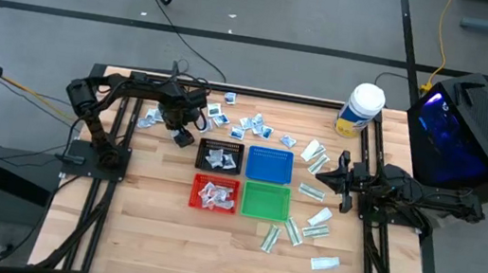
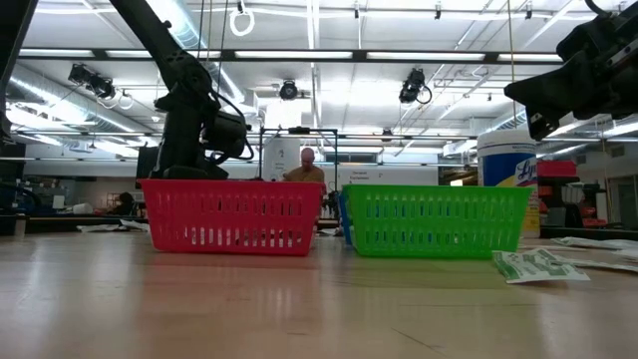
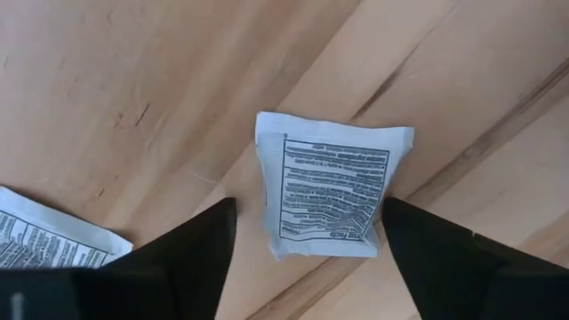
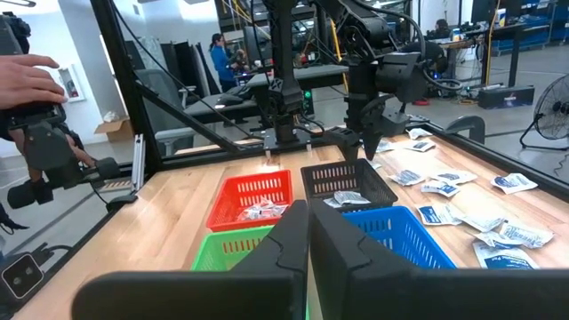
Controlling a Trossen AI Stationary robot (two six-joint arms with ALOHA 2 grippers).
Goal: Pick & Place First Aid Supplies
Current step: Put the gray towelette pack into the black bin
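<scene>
Left end effector point(image 3: 307, 240) low over counter point(image 3: 133, 80), fingers spread either side of squarish white packet point(image 3: 329, 191); packet flat on wood between fingertips, not gripped. Second packet point(image 3: 44, 240) just beside. Right end effector point(image 4: 308, 233) closed, empty, waiting apart.

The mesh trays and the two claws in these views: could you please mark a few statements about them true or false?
1. The red tray has packets in it. True.
2. The green tray holds several packets. False: no packets show in it.
3. The left claw is open, its fingers on either side of a white packet lying on the wooden table. True.
4. The right claw is gripping a packet. False: it is shut with nothing between its fingers.
5. The black tray sits beside the blue tray. True.
</scene>
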